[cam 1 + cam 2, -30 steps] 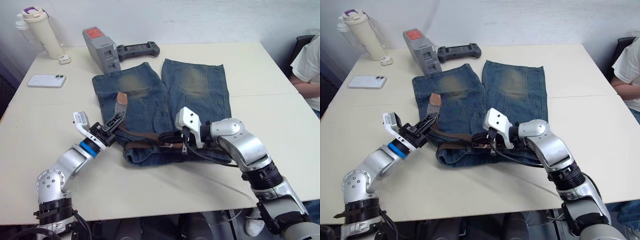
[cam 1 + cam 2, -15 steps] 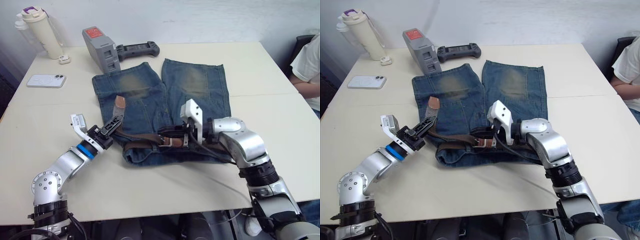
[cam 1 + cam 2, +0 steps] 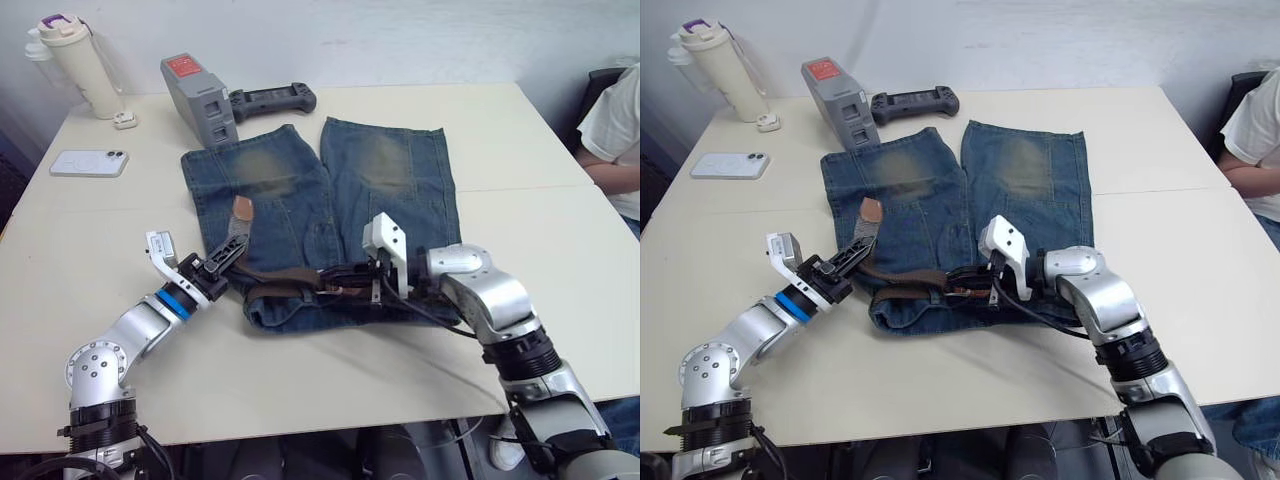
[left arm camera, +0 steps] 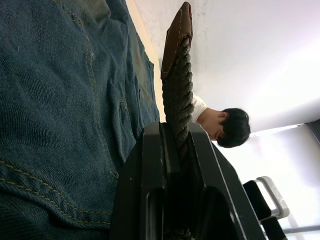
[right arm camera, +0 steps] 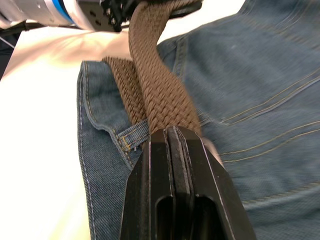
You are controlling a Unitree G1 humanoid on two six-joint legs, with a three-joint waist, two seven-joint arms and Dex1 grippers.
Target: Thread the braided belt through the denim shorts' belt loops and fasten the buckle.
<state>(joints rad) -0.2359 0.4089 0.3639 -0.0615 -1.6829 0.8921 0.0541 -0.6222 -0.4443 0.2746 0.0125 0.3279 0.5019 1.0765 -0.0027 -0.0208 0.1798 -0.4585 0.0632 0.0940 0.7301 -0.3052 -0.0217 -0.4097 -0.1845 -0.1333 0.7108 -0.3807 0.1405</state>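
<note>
Belt stretched along the waistband, pinched at one end.

Braided belt (image 3: 285, 288) lying lengthwise over the denim shorts (image 3: 330, 200) near the table's (image 3: 560, 240) front edge; left gripper (image 3: 222, 259) clamped near the tip, right gripper (image 3: 340, 277) shut beside the strap, nearer the buckle, itself too small to make out.

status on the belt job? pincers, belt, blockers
Left pincer shut on the braided belt near its dark tip. Right pincer shut beside the belt at the denim shorts waistband. Buckle not visibly fastened. No blockers.
</note>
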